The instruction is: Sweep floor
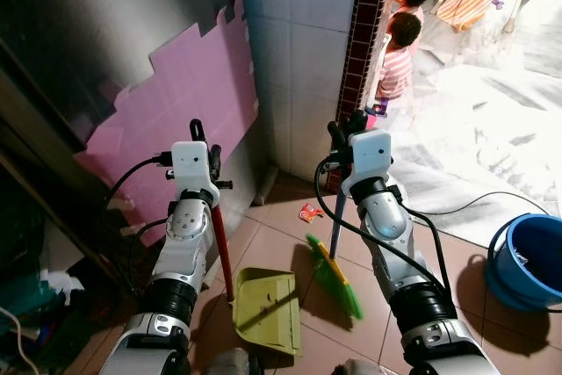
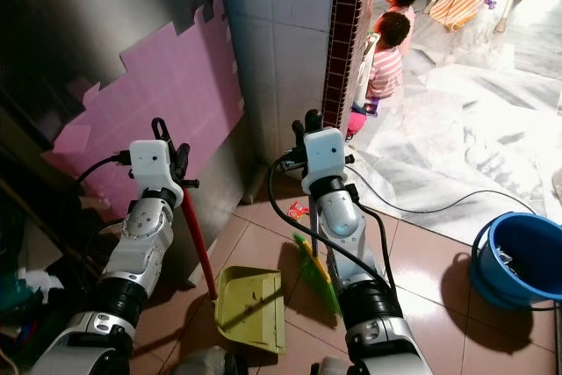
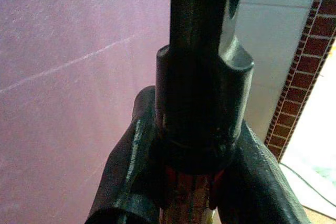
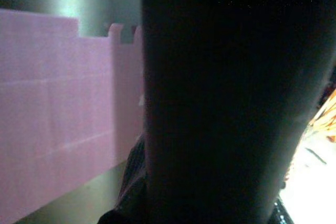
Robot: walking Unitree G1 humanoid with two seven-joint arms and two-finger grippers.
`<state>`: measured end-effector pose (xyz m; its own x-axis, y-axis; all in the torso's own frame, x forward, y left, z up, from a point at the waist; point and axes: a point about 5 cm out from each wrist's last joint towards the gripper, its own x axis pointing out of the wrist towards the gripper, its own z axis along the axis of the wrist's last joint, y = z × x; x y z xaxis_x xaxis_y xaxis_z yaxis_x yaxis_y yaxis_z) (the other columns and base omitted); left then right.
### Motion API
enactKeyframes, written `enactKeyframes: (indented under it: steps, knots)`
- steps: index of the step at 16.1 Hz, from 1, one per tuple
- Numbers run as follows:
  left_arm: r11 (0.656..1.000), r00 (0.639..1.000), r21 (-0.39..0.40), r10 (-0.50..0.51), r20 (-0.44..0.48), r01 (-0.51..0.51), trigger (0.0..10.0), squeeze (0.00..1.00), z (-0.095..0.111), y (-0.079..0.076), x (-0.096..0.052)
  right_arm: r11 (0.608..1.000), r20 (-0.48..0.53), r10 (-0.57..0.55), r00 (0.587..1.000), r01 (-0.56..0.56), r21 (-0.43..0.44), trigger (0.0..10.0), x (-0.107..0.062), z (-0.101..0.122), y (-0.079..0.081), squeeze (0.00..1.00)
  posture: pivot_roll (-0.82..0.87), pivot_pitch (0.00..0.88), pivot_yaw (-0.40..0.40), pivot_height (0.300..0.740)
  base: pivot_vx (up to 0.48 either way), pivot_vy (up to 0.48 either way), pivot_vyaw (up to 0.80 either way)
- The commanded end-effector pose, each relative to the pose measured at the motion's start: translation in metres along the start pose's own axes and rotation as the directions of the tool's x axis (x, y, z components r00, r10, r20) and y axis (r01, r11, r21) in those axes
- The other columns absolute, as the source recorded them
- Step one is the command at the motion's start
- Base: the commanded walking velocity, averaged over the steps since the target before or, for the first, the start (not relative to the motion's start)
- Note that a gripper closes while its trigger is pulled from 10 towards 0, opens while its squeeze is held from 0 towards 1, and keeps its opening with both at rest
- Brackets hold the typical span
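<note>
The left claw [image 1: 204,142] is raised at the end of an upright, bent forearm, and its black fingers [image 3: 131,156] are seen clamped on the black-capped top of the red dustpan handle [image 1: 221,252]. The handle runs down from the claw, tilted slightly, to the yellow-green plastic dustpan [image 1: 266,309], which rests on the reddish tiled floor [image 1: 439,243] just in front of the robot, between the two arms.

The right claw [image 1: 344,129] is likewise held up on an upright forearm, at about the same height as the left one. The thin blue-grey broom stick [image 1: 337,233] passes down from it; in the right wrist view a dark shaft lies right against the camera, and whether the fingers are closed round it cannot be told. The green-bristled broom head with a yellow band [image 1: 334,274] touches the floor just beside the dustpan's right edge.

A small red scrap [image 1: 310,212] lies on the tiles near the stick, close to the foot of the white tiled pillar [image 1: 299,59]. A pink foam mat with jigsaw edges [image 1: 176,111] is leaned against the dark wall to the left. A round blue plastic bucket [image 1: 531,261] stands on the floor well to the right, with a black cable [image 1: 479,201] lying near it. Two small persons [image 1: 399,50] stand beyond the pillar on a pale, bright floor.
</note>
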<state>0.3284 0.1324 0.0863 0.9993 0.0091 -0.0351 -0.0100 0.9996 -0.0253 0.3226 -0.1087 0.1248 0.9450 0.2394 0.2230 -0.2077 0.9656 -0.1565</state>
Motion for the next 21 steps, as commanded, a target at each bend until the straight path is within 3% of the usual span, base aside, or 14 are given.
enactKeyframes:
  steps: [1,15,21]
  knots:
    - [1.000,0.997,-0.003,-0.007,0.077,0.007,10.0,0.00,0.0170,0.0008,0.0040,0.999,0.161,0.010,0.987,-0.005,-0.031,10.0,0.0138,0.0341,-0.0010,0.00,-0.07,0.000,0.074,0.740,0.334,0.000,0.00]
    - [1.000,0.998,-0.005,-0.009,0.070,0.009,10.0,0.00,0.0157,-0.0023,0.0029,0.999,0.160,0.045,0.986,-0.045,-0.004,10.0,0.0136,0.0345,0.0054,0.00,-0.07,0.000,0.069,0.740,0.350,0.000,0.00]
    - [1.000,0.997,-0.021,-0.006,0.077,0.007,10.0,0.00,0.0180,-0.0044,0.0027,0.999,0.158,0.052,0.986,-0.053,0.000,10.0,0.0140,0.0348,0.0059,0.00,-0.07,0.000,0.063,0.740,0.284,0.372,0.00]
